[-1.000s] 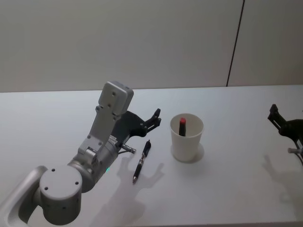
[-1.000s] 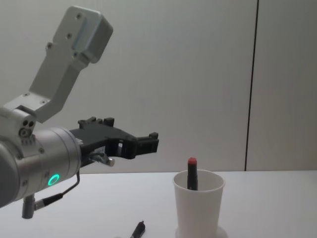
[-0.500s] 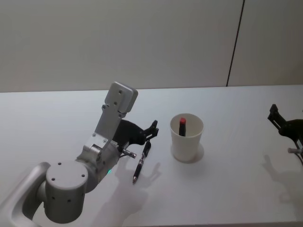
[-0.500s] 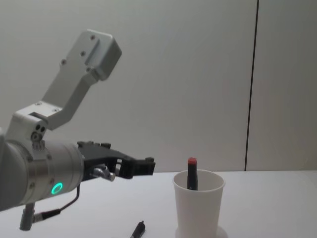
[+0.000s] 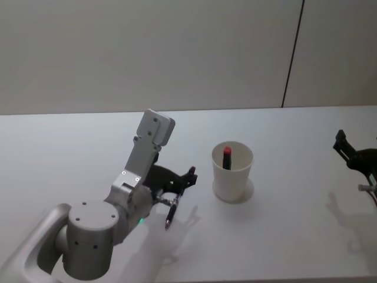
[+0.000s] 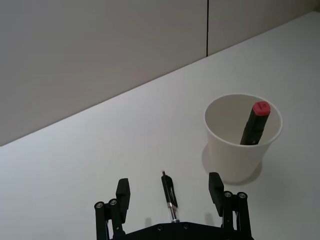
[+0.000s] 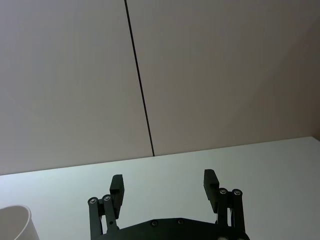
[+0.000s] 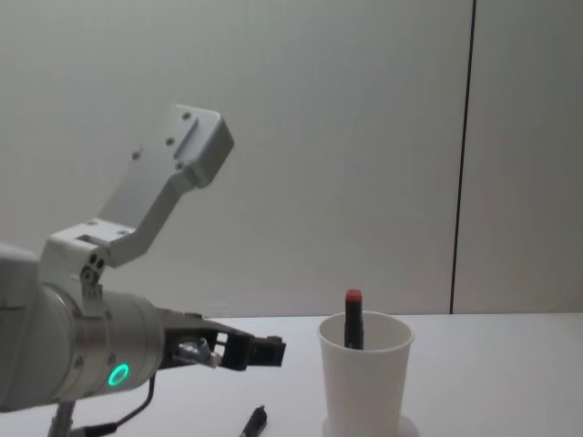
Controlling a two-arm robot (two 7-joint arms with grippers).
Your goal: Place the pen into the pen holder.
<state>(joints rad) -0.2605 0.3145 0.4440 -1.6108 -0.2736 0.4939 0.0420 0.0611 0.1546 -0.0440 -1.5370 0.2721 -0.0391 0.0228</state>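
the step in hand is the grasp of the pen (image 6: 170, 199), which lies flat on the worktop (image 5: 283, 224), just left of the pen holder (image 5: 231, 183) and a little nearer the robot. the left gripper (image 6: 169, 183) hovers low over it, fingers (image 6: 123, 187) spread wide and holding nothing, one on each side of the barrel and apart from it. that straddle looks right, since the closing line crosses the pen. i would lower straight down until the tips nearly meet the worktop, then close near the barrel's middle so the pen does not tip when lifted. the holder stands upright with a red-capped marker (image 5: 227, 158) leaning inside, so the pen should go in on the free side of the mouth, without nudging the light cup. the right gripper (image 7: 164, 180) is parked at the right edge of the worktop, fingers wide open and empty.
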